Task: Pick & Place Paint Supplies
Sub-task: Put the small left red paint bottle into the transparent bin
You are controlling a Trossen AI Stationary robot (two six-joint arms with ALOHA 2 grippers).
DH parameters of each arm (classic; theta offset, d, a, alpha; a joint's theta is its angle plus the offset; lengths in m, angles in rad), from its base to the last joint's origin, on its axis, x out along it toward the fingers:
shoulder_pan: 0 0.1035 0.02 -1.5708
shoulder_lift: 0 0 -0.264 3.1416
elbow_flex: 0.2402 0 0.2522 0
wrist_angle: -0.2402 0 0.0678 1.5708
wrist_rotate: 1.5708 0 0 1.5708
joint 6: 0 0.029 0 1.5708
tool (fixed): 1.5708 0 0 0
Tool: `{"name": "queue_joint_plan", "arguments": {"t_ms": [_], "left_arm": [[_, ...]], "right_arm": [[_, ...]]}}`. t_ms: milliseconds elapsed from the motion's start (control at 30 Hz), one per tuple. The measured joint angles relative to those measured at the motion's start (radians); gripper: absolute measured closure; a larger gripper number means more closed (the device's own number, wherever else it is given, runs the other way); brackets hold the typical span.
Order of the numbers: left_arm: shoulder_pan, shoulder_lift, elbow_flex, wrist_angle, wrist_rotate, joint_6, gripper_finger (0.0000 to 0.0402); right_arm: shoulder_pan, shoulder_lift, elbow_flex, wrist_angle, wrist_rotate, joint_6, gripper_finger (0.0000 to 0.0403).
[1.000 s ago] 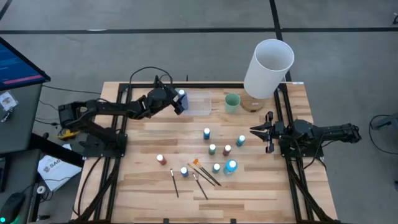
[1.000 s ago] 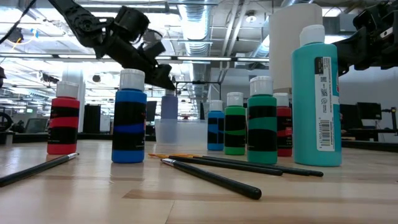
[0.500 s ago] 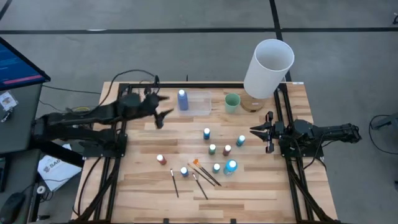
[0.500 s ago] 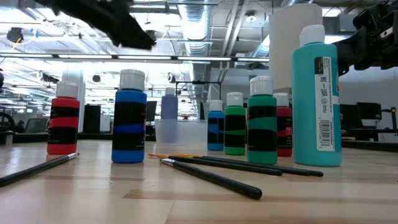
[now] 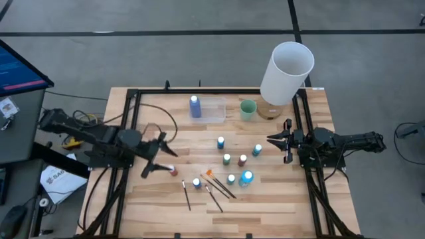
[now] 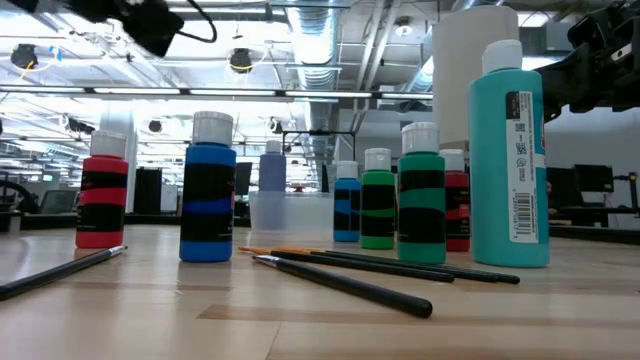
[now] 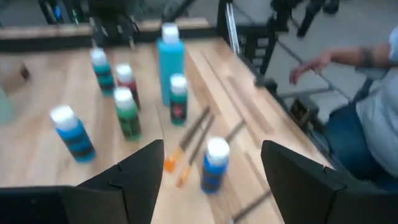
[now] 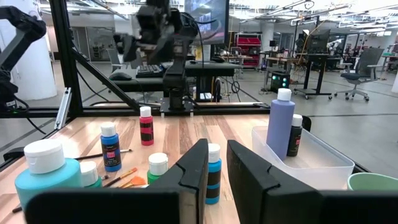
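Small paint bottles stand upright on the wooden table: blue [image 5: 220, 142], green [image 5: 227, 159], brown-red [image 5: 242, 160], teal [image 5: 256, 151], red [image 5: 172, 170], another blue [image 5: 196, 183] and a taller teal one [image 5: 247, 177]. Thin dark brushes [image 5: 214, 198] and an orange one [image 5: 211, 176] lie flat among them. A purple-blue bottle [image 5: 194, 106] stands in the clear tray [image 5: 214, 111]. My left gripper [image 5: 158, 158] hovers open near the table's left side, just left of the red bottle and touching nothing. My right gripper [image 5: 271, 140] waits at the right, open by a narrow gap [image 8: 217, 174].
A pale green cup [image 5: 248, 109] and a tall white cylinder [image 5: 287, 66] stand at the far right. Black frame rails [image 5: 133, 126] run along both sides of the table. A person [image 7: 367, 112] sits beyond the table's near edge. Bare wood lies at the near left.
My left gripper has drawn back from the clear tray toward the table's left and near edges, staying open and tipping up from a downward slant to nearly level. The purple-blue bottle stays upright in the tray.
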Motion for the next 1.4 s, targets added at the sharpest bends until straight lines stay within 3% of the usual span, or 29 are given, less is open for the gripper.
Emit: {"name": "queue_joint_plan", "arguments": {"t_ms": [200,433,1067,1400], "left_arm": [[-0.140,0.043,-0.046,0.004,-0.155,-0.063,0.0147],[-0.198,0.113,-0.104,0.016,-0.258,-0.109,0.0147],[-0.196,0.133,-0.234,0.061,-0.277,-0.214,0.0147],[-0.195,0.133,-0.238,0.079,-0.285,-0.228,0.0155]], "right_arm": [[0.000,0.000,0.000,0.000,0.000,0.000,0.0349],[0.000,0.000,0.000,0.000,0.000,0.000,0.0349],[0.000,0.000,0.000,0.000,0.000,0.000,0.0349],[0.000,0.000,0.000,0.000,0.000,0.000,0.0349]]}}
